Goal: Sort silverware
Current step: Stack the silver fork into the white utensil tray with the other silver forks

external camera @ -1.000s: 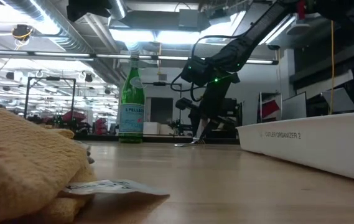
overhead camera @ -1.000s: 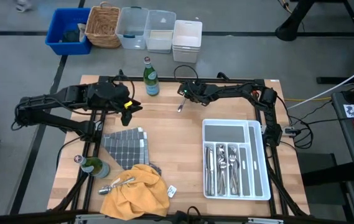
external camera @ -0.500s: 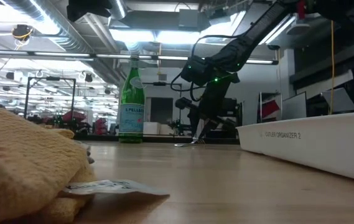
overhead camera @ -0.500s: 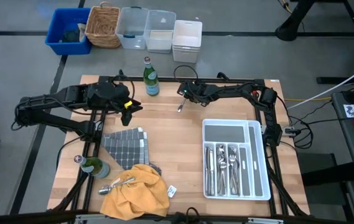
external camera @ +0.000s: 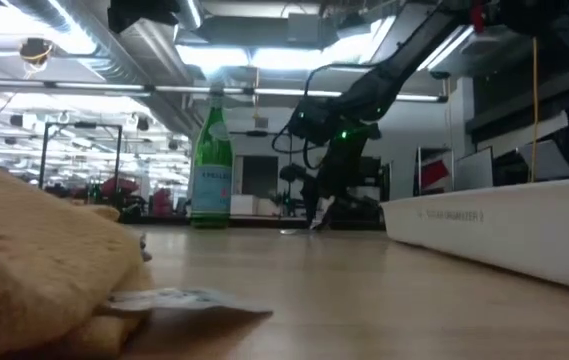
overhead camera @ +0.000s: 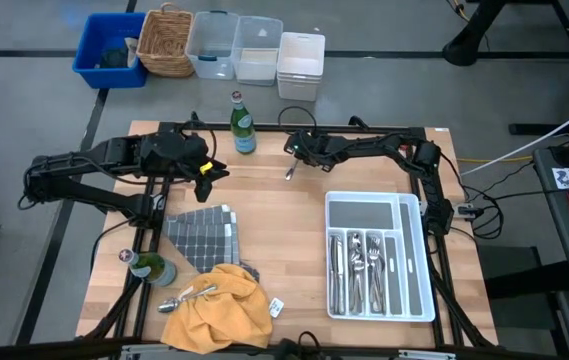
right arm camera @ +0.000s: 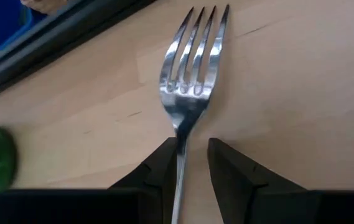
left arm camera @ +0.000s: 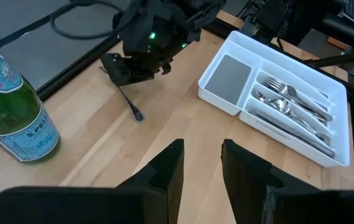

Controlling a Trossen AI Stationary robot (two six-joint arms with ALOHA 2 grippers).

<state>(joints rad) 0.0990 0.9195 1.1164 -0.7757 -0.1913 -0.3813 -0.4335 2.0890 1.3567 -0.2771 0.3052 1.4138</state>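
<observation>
My right gripper [overhead camera: 297,152] is at the table's far middle, part open over a silver fork [right arm camera: 192,81], also seen in the left wrist view [left arm camera: 130,104]. The fork is beneath it. More silverware lies in the white tray [overhead camera: 362,212], in its narrow compartments [overhead camera: 359,265]. A few pieces lie at the yellow cloth's edge [overhead camera: 192,295]. My left gripper [left arm camera: 200,163] is open and empty. It hovers at the far left [overhead camera: 207,170], facing the right gripper. My right gripper's two fingers stand apart over the fork's handle just behind the neck [right arm camera: 178,155]. The fork runs forward below the fingers. Its tines [left arm camera: 138,116] are at the table top; whether they touch it, I cannot tell.
A green bottle [overhead camera: 242,126] stands just left of the right gripper at the far edge. Another bottle [overhead camera: 150,268] is near the left edge. A grey checked mat [overhead camera: 202,235] and the yellow cloth [overhead camera: 219,312] lie at the near left. A label [external camera: 179,300] lies by the cloth.
My right gripper has shifted slightly toward the table's left without the fork, which stays in place.
</observation>
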